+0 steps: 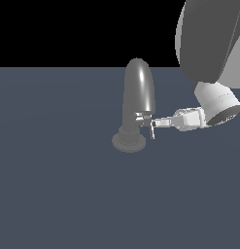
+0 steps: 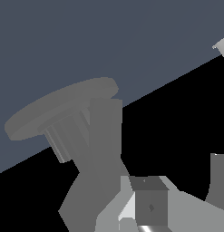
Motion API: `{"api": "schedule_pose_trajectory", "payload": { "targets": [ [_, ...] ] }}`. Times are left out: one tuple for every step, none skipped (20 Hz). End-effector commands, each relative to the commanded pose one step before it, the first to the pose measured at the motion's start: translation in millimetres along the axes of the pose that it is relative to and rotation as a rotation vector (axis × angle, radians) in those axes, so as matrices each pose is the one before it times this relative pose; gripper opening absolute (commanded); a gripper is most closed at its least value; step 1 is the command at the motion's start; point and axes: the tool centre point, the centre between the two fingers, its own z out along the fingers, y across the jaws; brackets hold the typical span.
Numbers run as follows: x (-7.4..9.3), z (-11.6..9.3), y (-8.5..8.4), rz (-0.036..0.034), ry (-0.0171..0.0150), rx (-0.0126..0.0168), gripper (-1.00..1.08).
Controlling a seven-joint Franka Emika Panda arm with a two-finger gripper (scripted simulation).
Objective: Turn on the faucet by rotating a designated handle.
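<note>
**Booth:** Where's the tap from where you sit?

**Arm:** The faucet (image 1: 137,99) stands upright on the dark blue-grey floor (image 1: 53,185), a bit toward the exterior view's right of centre. Glossy dark-grey arched spout, round on top, and its round stepped base (image 1: 128,141) sits flat on the surface.

**Booth:** And the handle?

**Arm:** The handle (image 1: 144,116) is a small bright silver-white bar low on the stem, just above the base, poking out toward the exterior view's right. That's the side I'm on.

**Booth:** So where's your pincer?

**Arm:** My gripper (image 1: 153,127) reaches in roughly level from the exterior view's right, white wrist behind it, and the big grey link of my arm (image 1: 209,34) fills the upper right corner. My fingertips are right at the handle's outer end. They look to be touching it, though at this size I can't swear to it.

**Booth:** Wide or narrow?

**Arm:** I cannot tell. In the exterior view the fingers blur into one pale shape against the handle.

**Booth:** Wrist camera any help?

**Arm:** Not much. It shows the base (image 2: 59,111) tilted across the frame, the grey faucet body (image 2: 102,149) very close, and a pale boxy part with a dark face nearer the lens. I can't make out the gap between my fingers there.
</note>
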Motion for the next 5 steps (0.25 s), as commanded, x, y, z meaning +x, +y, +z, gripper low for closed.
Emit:
{"api": "schedule_pose_trajectory", "payload": {
  "targets": [
    [45.77,7.69,-26.89,0.05425,-0.00834,0.0436,-1.0],
    [1.58,0.01,-1.5,0.00167,-0.0005,0.00022,-1.0],
    [1.53,0.01,-1.46,0.00161,-0.00048,0.00021,-1.0],
    [1.47,0.01,-1.42,0.00154,-0.00046,0.0002,-1.0],
    [0.0,0.0,0.0,0.0,0.0,0.0,-1.0]
  ]
}}
